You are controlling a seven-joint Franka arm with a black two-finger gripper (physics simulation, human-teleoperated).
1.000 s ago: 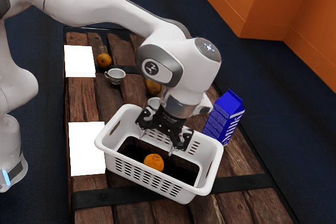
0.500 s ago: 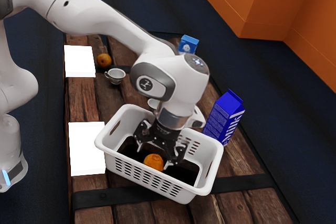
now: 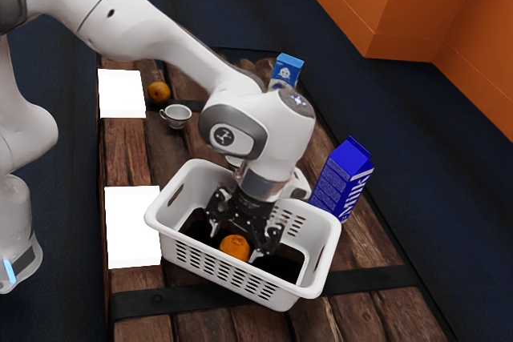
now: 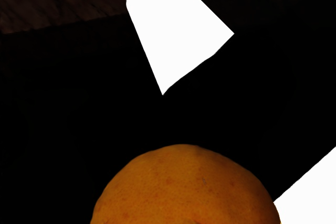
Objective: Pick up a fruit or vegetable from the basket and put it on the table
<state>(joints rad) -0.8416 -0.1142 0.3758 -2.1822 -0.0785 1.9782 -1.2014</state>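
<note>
Lower than 1 second ago, the white arm [image 3: 148,26] reaches across the wooden counter [image 3: 124,146]. On it stands the white basket [image 3: 280,300], near the blue milk carton [image 3: 342,180]. Down inside the basket, the black hand [image 3: 235,245] is released, its 2 fingers apart; the orange [image 3: 233,249] sits in there, close beneath.

Glossy white, your arm [image 3: 148,26] was, all curves: grey ring [image 3: 249,140], dark badge [image 3: 223,135], silvery wrist band [image 3: 264,185], blue light [image 3: 10,271] low down, and black, angular gripper [image 3: 234,244]!
</note>
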